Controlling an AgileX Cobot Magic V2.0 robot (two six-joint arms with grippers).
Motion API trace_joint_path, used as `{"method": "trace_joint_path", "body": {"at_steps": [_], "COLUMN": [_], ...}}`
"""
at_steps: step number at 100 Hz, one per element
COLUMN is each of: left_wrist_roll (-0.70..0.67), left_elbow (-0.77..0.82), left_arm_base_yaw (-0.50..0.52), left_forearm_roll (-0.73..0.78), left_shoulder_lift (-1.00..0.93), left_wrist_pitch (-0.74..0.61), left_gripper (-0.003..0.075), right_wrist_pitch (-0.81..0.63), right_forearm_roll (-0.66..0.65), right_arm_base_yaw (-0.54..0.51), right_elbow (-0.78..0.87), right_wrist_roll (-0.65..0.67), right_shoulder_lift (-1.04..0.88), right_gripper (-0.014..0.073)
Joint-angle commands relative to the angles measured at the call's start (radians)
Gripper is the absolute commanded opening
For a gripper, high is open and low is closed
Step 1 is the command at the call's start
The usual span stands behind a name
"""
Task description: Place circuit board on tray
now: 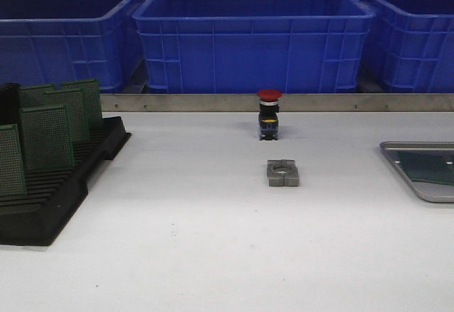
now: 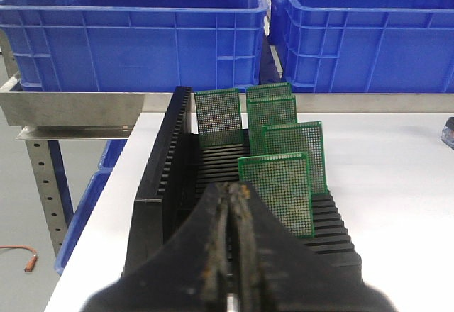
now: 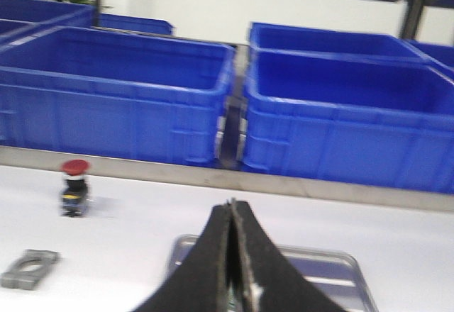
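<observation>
Several green circuit boards (image 1: 47, 136) stand upright in the slots of a black rack (image 1: 64, 191) at the table's left. The left wrist view looks along this rack (image 2: 159, 177), with the nearest board (image 2: 280, 188) just beyond my left gripper (image 2: 232, 188), whose jaws are shut on nothing. The silver tray (image 1: 425, 196) lies at the right edge of the table, and a dark green board (image 1: 429, 167) lies flat in it. My right gripper (image 3: 230, 205) is shut and empty, and hovers in front of the tray (image 3: 333, 269). Neither gripper shows in the front view.
A red-capped push button (image 1: 269, 113) stands mid-table with a grey metal block (image 1: 282, 172) in front of it. Large blue bins (image 1: 252, 35) line the back behind a metal rail (image 1: 213, 102). The table's left edge drops off beside the rack.
</observation>
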Motion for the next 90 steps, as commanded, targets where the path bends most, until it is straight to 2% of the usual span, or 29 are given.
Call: {"method": "trace_joint_path", "body": {"at_steps": [1,6,11,22,90], "left_wrist_roll": [-0.009,-0.009,-0.009,-0.009,-0.009], "left_elbow": [0.049,0.049,0.049,0.049,0.049], "left_arm_base_yaw": [0.003,0.003,0.003,0.003,0.003], "left_forearm_roll": [-0.008,-0.008,-0.008,-0.008,-0.008], "left_shoulder_lift": [-0.030,-0.030,-0.030,-0.030,-0.030], "left_wrist_pitch": [-0.090,-0.090,-0.090,-0.090,-0.090], "left_gripper": [-0.0020,-0.0020,-0.0020,-0.0020,-0.0020], "right_wrist_pitch": [-0.205,-0.125,-0.091,-0.051,-0.048], "right_forearm_roll": [-0.322,-0.443,-0.471,-0.468,-0.468], "right_arm_base_yaw": [0.002,0.000,0.000,0.000,-0.002], "right_elbow": [0.045,0.037,0.039,0.039,0.038], "right_wrist_roll": [0.350,0.438,0.461,0.460,0.457], "right_shoulder_lift": [0.006,-0.021,-0.033,-0.032,-0.032], "right_gripper": [-0.0061,-0.0061,-0.0061,-0.0061,-0.0061]}}
